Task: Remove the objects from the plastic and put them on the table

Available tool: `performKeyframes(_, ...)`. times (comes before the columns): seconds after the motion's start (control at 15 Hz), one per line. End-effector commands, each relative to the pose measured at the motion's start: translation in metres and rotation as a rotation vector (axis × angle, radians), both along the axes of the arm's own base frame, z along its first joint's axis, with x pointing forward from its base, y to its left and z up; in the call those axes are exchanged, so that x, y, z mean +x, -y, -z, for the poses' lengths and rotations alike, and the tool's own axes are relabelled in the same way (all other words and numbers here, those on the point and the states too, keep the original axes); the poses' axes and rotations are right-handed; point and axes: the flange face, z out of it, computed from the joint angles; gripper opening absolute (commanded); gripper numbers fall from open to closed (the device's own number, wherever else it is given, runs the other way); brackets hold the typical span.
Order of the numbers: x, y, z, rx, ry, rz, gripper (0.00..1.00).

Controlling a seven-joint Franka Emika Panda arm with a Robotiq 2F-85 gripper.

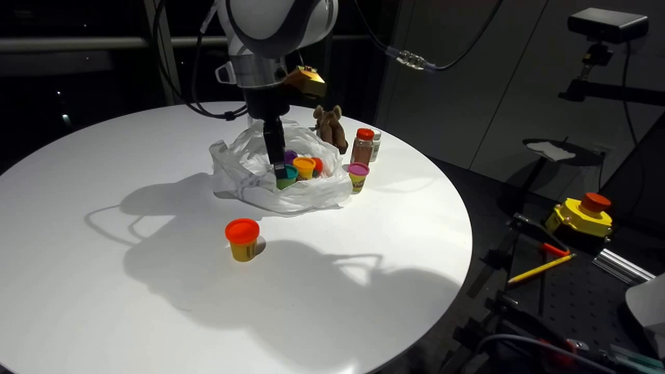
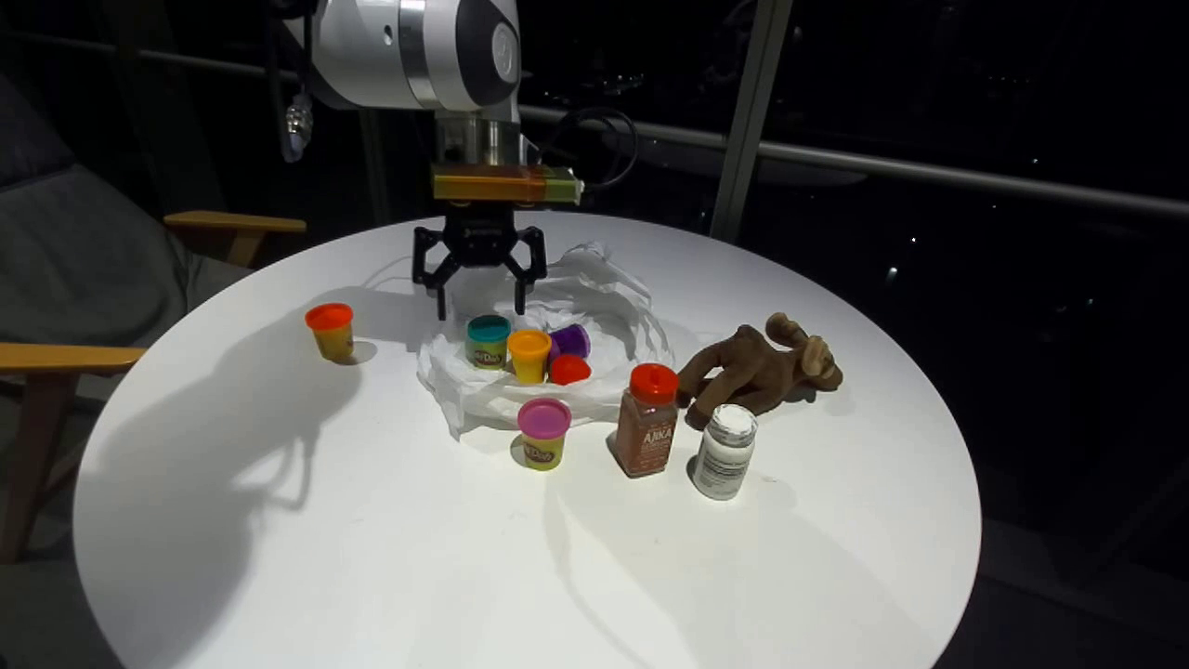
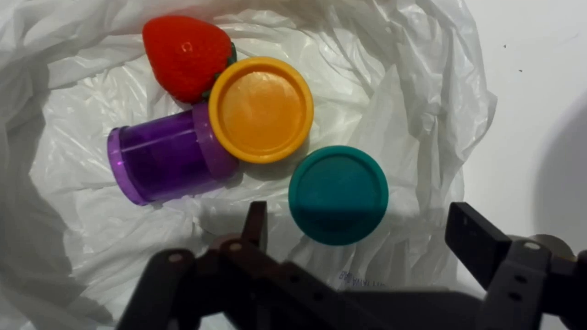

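The plastic (image 2: 557, 400), a crumpled white bag, lies spread on the white table (image 2: 418, 557). Inside it stand a teal-lidded tub (image 3: 338, 195) and an orange tub (image 3: 261, 110); a purple tub (image 3: 169, 153) lies on its side by a red strawberry (image 3: 185, 57). My gripper (image 2: 481, 311) hangs over the bag with its jaws wide apart and nothing held. In the wrist view the teal lid shows between the fingers, slightly ahead of them. Outside the bag, on the table, are a red-lidded tub (image 1: 242, 239), a pink-lidded tub (image 2: 543, 434) and the brown plush animal (image 2: 757, 367).
A red-capped spice jar (image 2: 647, 423) and a white bottle (image 2: 725, 455) stand close to the bag, near the plush. A yellow-and-red button device (image 1: 579, 215) sits off the table. Bag walls rise around the toys. A wooden-armed chair (image 2: 65, 358) is beside the table.
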Motion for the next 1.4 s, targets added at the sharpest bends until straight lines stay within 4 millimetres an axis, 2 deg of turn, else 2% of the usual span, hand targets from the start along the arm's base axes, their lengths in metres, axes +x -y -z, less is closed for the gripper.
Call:
performKeyframes(0.0,0.008,-0.003,0.011,0.002,0.013,0.004,1.00)
performKeyframes(0.27,0.011,-0.004,0.020,0.004,0.033,0.011,1.00)
performKeyframes(0.73,0.012,0.006,0.012,-0.006,0.076,0.042,1.00)
performKeyframes(1.07,0.012,0.013,0.013,-0.016,0.085,0.067,1.00)
performKeyframes(1.2,0.011,0.015,0.012,-0.023,0.089,0.078,0.97)
performKeyframes(1.27,0.011,0.016,0.011,-0.024,0.089,0.084,0.92)
performKeyframes(1.33,0.011,0.017,0.010,-0.027,0.092,0.091,0.72)
